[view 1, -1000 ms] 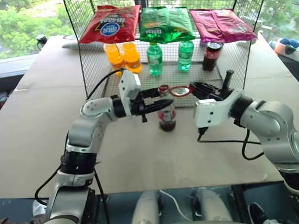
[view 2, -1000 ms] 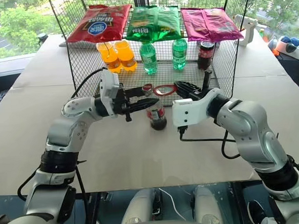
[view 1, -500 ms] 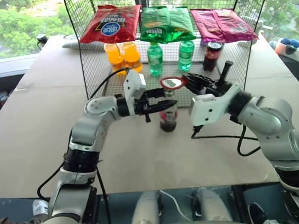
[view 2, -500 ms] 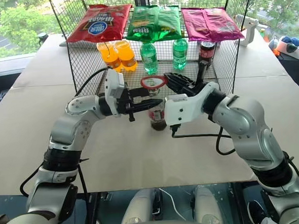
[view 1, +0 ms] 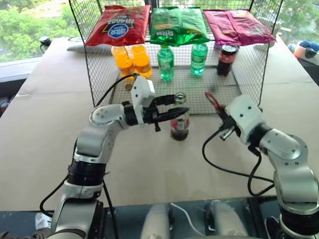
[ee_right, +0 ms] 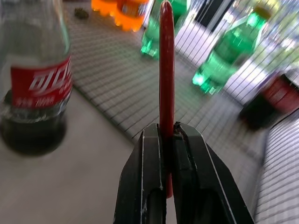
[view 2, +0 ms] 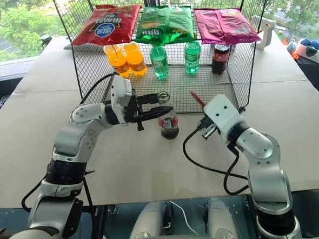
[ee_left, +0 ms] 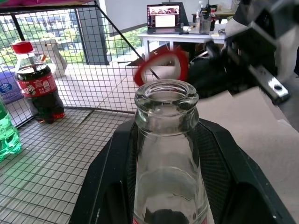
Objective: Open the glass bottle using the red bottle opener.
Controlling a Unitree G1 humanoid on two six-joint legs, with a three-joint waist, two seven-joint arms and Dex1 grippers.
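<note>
Glass bottle: you see 1, clear with dark cola low inside, a red label band and a bare open rim, standing on the matte tan desk before the wire rack. Your left claw has its 2 black fingers closed around the neck. Your right claw pinches 1 flat red opener edge-on. Behind stand 2 green bottles.

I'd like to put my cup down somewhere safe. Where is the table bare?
Bare table lies left of the left gripper, and near the front edge. It is crowded around the glass bottle, the wire rack and the right gripper.
</note>
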